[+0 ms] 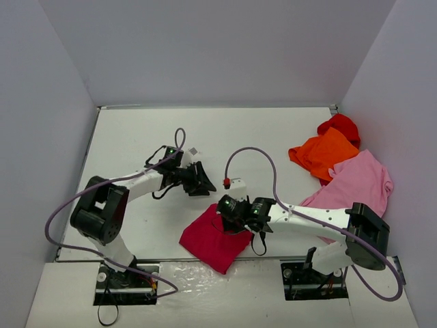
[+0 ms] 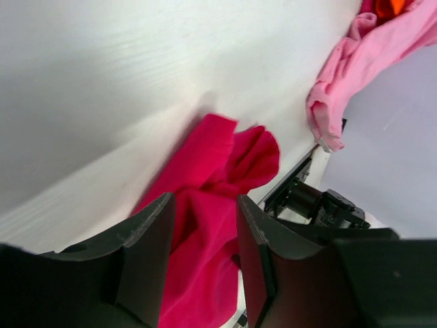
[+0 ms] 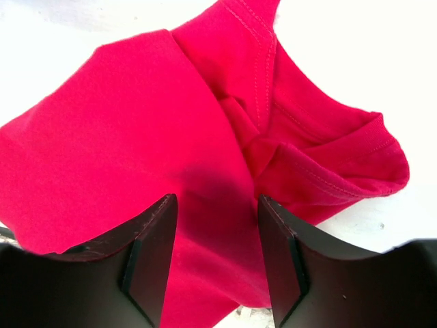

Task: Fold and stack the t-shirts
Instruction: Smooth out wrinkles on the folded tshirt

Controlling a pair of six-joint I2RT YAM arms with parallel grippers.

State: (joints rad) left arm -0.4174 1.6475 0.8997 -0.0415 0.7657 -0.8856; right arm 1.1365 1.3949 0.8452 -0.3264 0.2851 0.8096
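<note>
White table (image 1: 136,137), smooth and matt, boxed in by 3 plain grey walls (image 1: 218,48).

Pink shirt (image 1: 358,181): soft knit, loosely heaped, well to the right of the crimson shirt (image 1: 205,242), at the table's right edge.

Crimson shirt itself: partly folded into a rough diamond at the near edge of the table, between the 2 arm bases. Flat and smooth over most of its face, with 1 hemmed, visibly stitched sleeve bunched at a corner.

Orange shirt (image 1: 321,154): crumpled, up and right of the crimson shirt, touching the pink one's far side.

Red shirt (image 1: 341,125): smallest heap showing, just beyond the orange one and touching it, farthest from the crimson shirt.

Right gripper (image 3: 217,201): black fingers apart, hanging right over the crimson shirt's far corner, no cloth pinched between them.

Left gripper (image 2: 205,199): fingers likewise apart and empty, above bare table just up and left of the crimson shirt.
</note>
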